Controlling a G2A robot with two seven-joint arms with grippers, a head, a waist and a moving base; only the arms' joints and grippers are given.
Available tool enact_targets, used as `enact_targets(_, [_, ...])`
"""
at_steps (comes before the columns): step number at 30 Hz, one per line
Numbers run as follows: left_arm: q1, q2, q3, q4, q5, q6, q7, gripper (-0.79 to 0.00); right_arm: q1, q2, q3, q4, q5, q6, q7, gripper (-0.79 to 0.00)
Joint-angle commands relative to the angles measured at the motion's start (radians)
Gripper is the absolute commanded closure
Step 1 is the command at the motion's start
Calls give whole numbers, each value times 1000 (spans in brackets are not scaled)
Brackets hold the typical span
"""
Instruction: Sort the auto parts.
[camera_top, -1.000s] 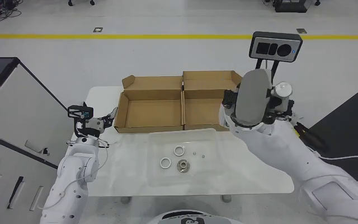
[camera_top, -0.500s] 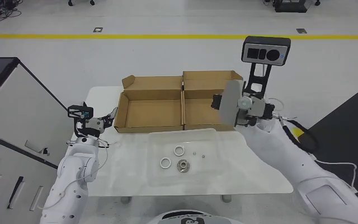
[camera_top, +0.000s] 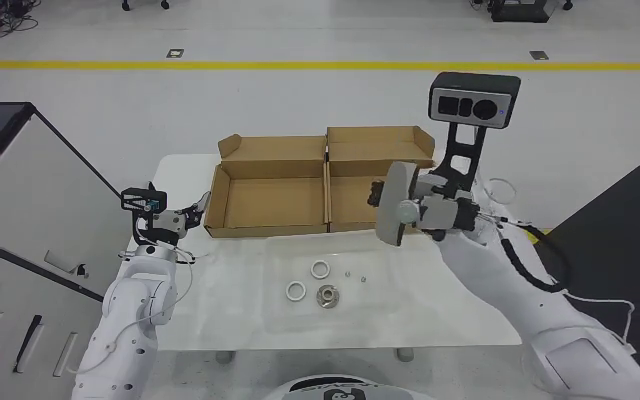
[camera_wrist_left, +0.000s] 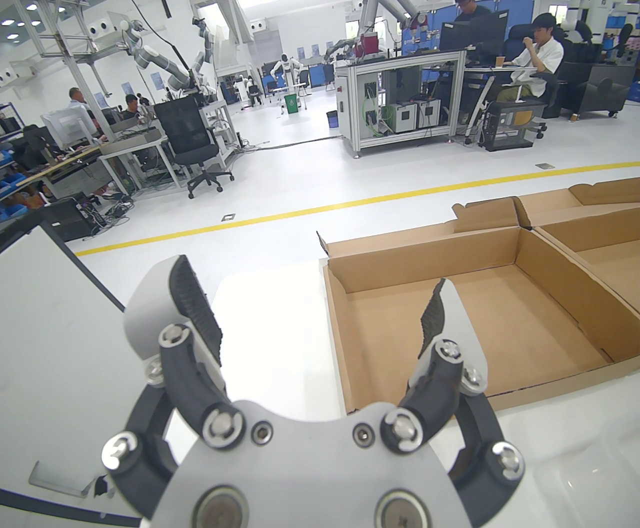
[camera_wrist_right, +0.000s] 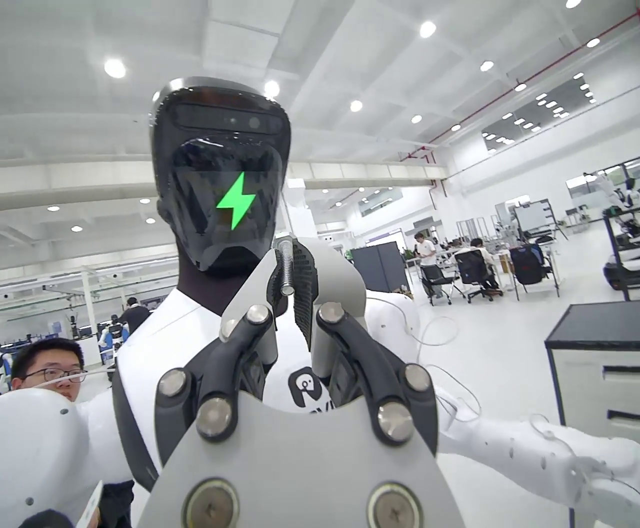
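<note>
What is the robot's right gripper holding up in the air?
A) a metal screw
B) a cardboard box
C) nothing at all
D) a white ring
A: in the right wrist view, the right gripper has its fingers pinched shut on a thin, threaded metal screw.

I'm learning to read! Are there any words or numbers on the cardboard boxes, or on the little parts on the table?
Left cardboard box: no words or numbers, plain brown inside and out.
Right cardboard box: none either.
White rings: too small to read anything.
Metal part: too small to read anything.
Threaded bolt in the right gripper: bare threads, no marking to be seen.
</note>
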Motion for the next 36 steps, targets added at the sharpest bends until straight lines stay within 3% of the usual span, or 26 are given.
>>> enact_targets(1, [0,0,0,0,0,0,0,-785,-9,-5,3,-3,44,-22,19,0])
enact_targets(19, [0,0,0,0,0,0,0,-785,-83,-62,92,-29,186,11,80,0])
enact_targets(31, [0,0,0,0,0,0,0,-785,-86,-89,111,51,63,72,117,0])
enact_targets(36, [0,0,0,0,0,0,0,-785,-85,-88,134,54,-64,137,90,0])
